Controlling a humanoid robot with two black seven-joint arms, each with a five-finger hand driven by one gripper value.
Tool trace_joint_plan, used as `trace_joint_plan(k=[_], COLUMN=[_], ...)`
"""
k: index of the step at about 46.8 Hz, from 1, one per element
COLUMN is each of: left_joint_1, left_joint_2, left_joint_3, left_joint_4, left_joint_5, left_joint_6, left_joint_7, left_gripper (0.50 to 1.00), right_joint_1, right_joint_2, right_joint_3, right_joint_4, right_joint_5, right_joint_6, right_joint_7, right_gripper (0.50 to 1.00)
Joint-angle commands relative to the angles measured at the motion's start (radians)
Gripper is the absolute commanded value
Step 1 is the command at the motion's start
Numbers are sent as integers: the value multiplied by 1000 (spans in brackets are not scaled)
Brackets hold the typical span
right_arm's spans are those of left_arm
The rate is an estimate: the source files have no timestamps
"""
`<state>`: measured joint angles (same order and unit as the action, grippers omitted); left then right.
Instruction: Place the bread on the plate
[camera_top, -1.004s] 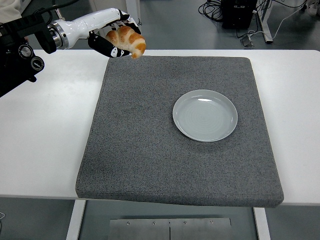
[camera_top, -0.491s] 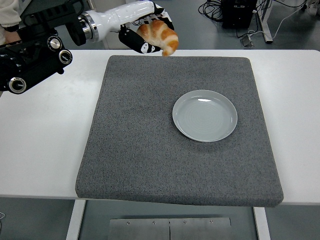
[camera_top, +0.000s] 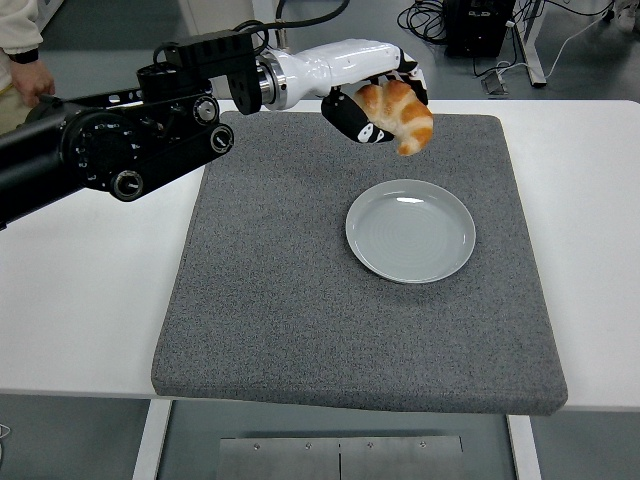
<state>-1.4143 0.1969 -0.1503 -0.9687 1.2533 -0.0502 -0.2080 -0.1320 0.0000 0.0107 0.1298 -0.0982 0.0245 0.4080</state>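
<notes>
Golden-brown bread; pale grey plate; dark grey mat.

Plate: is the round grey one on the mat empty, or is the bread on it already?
Empty. The round grey plate shows only bare glaze; the golden croissant is in the left hand, in the air beyond its far rim.

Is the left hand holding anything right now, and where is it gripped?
Yes: the left hand grips the croissant by its upper end; its lower tip hangs free.
</notes>
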Motion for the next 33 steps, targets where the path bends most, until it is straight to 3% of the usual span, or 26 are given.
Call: trace_joint_plan(k=[1, 11, 17, 25, 33], left_joint_1=[3, 12, 12, 17, 46], left_joint_2=[-40, -125, -192, -197, -197], left_joint_3=[2, 44, 115, 161, 166], left_joint_4=[25, 91, 151, 248, 265], left_joint_5=[1, 20, 20, -2, 1], left_joint_6=[9, 18, 69, 99, 108], left_joint_7=[2, -1, -1, -4, -4], left_gripper=[500, 500, 500, 500, 500], right_joint_1=[0, 0, 0, 2, 0], right_joint_2=[0, 0, 0, 0, 0], right_joint_3=[0, 0, 0, 0, 0], right_joint_4=[1, -1, 1, -1, 1], right_joint_5=[0, 0, 0, 0, 0], right_joint_6=[0, 0, 0, 0, 0], right_joint_7=[0, 0, 0, 0, 0], right_gripper=[1000, 1000, 1000, 1000, 1000])
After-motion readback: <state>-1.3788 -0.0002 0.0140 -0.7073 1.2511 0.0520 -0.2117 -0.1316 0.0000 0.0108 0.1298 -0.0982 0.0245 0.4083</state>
